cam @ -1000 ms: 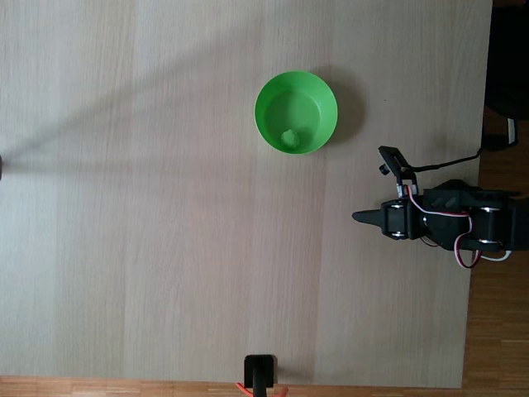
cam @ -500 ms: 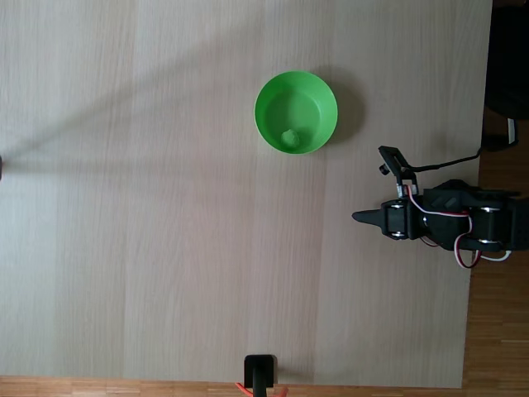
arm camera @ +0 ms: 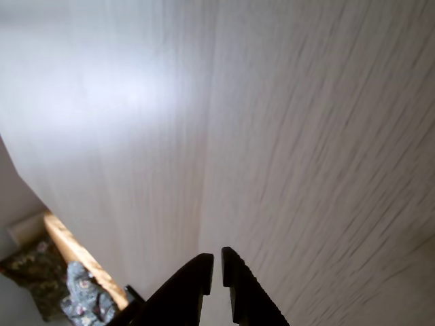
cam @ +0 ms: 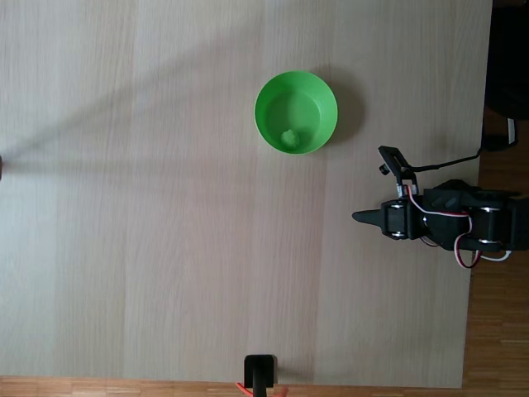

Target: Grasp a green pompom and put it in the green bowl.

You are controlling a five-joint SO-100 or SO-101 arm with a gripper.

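Pompom in the bowl, arm folded at the table's right edge.

In the fixed view we see the green pompom (cam: 288,137) lying inside the green bowl (cam: 326,99), toward the bowl's near side, with the bowl standing on the table (cam: 165,248) nearer the far edge and right of centre. The gripper (arm camera: 213,267) has its two fingers drawn together with only a thin slit between them and nothing held. We judge the placing done. The pompom looks light, soft and fuzzy; should we need it again, we would pinch it across its middle, gently, since it squashes and may cling or roll.
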